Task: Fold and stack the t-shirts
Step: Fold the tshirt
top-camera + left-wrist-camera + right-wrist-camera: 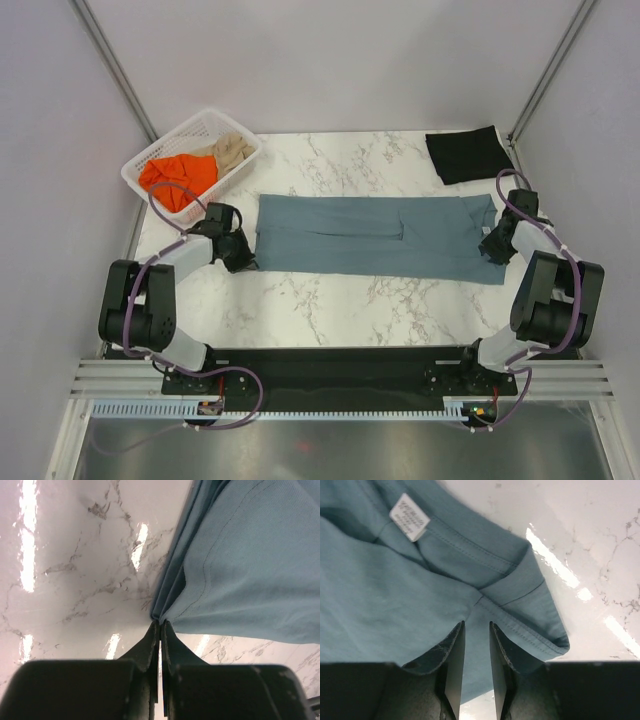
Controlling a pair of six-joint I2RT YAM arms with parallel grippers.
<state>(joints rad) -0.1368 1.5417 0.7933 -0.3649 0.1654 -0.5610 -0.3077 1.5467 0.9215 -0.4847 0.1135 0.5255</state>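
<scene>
Right wrist: blue-grey t-shirt [395,605], white label [409,517] unreadable

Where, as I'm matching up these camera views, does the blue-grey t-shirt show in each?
Top external: blue-grey t-shirt spread flat mid-table.
Left wrist: it fills the upper right.
Right wrist: it covers the left and centre.
Shared landmark: white marble tabletop under it in all three.

We see two arms fixed on the black base plate [340,362], the left arm [135,305] and right arm [555,290]: black joint housings, pale grey links, purple cables [176,184] looping alongside. The left claw [160,623] and right claw [476,625] have matt black tapered fingers.
</scene>
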